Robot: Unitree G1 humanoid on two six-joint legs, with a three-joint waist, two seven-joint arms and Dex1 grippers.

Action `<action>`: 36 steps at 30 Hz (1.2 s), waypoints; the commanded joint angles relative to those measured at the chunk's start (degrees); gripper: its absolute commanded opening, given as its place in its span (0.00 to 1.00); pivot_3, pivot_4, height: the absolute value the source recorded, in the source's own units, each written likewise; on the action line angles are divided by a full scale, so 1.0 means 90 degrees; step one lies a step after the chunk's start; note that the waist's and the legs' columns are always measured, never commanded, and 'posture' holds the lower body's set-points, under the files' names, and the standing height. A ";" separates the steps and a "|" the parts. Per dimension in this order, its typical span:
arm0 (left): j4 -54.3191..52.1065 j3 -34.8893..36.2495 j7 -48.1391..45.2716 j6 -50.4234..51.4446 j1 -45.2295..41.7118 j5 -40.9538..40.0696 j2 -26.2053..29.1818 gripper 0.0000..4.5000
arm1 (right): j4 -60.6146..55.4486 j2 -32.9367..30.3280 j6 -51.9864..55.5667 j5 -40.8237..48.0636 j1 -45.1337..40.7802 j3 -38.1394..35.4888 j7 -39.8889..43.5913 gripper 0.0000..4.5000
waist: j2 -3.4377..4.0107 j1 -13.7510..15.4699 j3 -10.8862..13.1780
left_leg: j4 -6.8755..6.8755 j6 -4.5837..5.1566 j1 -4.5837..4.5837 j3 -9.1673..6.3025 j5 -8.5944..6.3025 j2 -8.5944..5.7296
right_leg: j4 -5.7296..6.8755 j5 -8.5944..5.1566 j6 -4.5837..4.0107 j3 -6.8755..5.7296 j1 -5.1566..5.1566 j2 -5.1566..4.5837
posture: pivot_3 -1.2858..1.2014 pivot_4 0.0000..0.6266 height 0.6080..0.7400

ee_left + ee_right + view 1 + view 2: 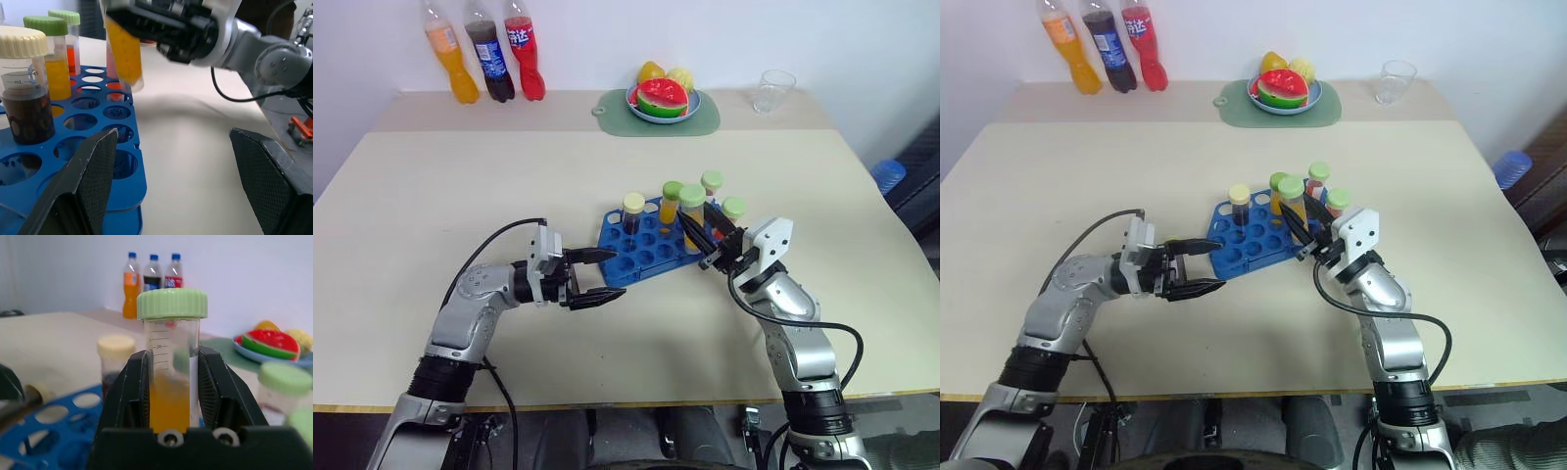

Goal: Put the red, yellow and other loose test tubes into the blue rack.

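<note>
In the head view, right of centre, the right gripper is clamped on a yellow tube, held nearly upright just above the right end of the blue rack; the empty holes lie below and to its left. The left gripper, fingers apart, sits at the rack's lower-left edge. The right wrist view shows the yellow tube's green cap uppermost, long axis vertical between the fingers.
</note>
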 commanded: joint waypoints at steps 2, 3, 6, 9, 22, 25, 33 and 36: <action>-0.0309 0.0192 0.0048 0.0015 0.0112 -0.0084 0.0098 0.83 | 0.0500 0.0133 -0.0559 -0.0023 -0.0178 0.0085 0.0038 0.25 | 0.0001 -0.0010 0.0000 | -0.0001 0.0000 0.0002 0.0000 0.0000 0.0001 | 0.0000 0.0000 0.0001 0.0000 0.0000 0.0000 | 0.52 0.24 1.00; -0.0338 0.0208 0.0047 0.0030 0.0134 -0.0091 0.0112 0.83 | 0.0592 0.0158 -0.0615 -0.0025 -0.0219 0.0113 0.0038 0.25 | 0.0001 -0.0008 0.0000 | -0.0001 0.0000 0.0002 0.0000 0.0000 0.0001 | 0.0001 0.0000 0.0001 0.0000 0.0000 0.0000 | 0.52 0.24 1.00; -0.0381 0.0245 0.0055 0.0057 0.0173 -0.0104 0.0154 0.83 | 0.0759 0.0208 -0.0754 -0.0051 -0.0296 0.0215 0.0026 0.25 | 0.0001 0.0001 -0.0001 | -0.0001 0.0000 0.0003 0.0001 0.0000 0.0001 | 0.0002 0.0000 0.0000 0.0000 0.0000 0.0001 | 0.52 0.24 1.00; -0.0434 0.0263 0.0069 0.0075 0.0226 -0.0114 0.0188 0.83 | 0.0935 0.0257 -0.0888 -0.0100 -0.0347 0.0324 0.0024 0.25 | 0.0001 0.0003 -0.0001 | 0.0000 0.0000 0.0003 0.0001 0.0000 0.0001 | 0.0002 0.0000 0.0000 0.0000 0.0002 -0.0001 | 0.52 0.24 1.00; -0.0596 0.0354 0.0175 0.0148 0.0402 -0.0168 0.0220 0.83 | 0.1650 0.0306 -0.1202 0.0008 -0.0479 0.0308 0.0154 0.33 | 0.0002 -0.0025 -0.0001 | -0.0001 0.0000 0.0008 0.0002 0.0000 0.0003 | 0.0004 0.0000 0.0000 0.0000 0.0003 0.0000 | 0.52 0.24 1.00; -0.0731 0.0507 0.0354 0.0350 0.0484 -0.0375 0.0172 0.83 | 0.1400 0.0173 -0.1383 -0.0204 -0.0353 0.0372 0.0143 0.63 | 0.0002 -0.0019 -0.0001 | -0.0001 0.0000 0.0008 0.0001 0.0000 0.0003 | 0.0004 0.0000 0.0000 0.0000 0.0003 0.0000 | 0.52 0.24 1.00; -0.1976 0.1108 0.3007 0.2021 0.0834 -0.0383 -0.0003 0.83 | -0.0061 -0.0993 -0.0711 -0.0360 0.0395 0.0308 0.0566 0.86 | 0.0003 0.0007 0.0001 | -0.0001 0.0000 0.0004 -0.0001 0.0000 0.0000 | 0.0003 0.0002 0.0003 0.0001 0.0005 -0.0006 | 0.52 0.24 1.00; -0.2598 0.1458 0.3982 0.3603 0.0797 -0.0932 0.0273 0.83 | -0.0788 -0.1763 -0.0147 -0.0047 0.0965 0.0089 0.1033 0.86 | 0.0001 0.0016 0.0003 | -0.0004 0.0000 0.0005 -0.0002 0.0000 0.0001 | 0.0002 0.0008 0.0016 0.0001 0.0005 -0.0006 | 0.52 0.24 1.00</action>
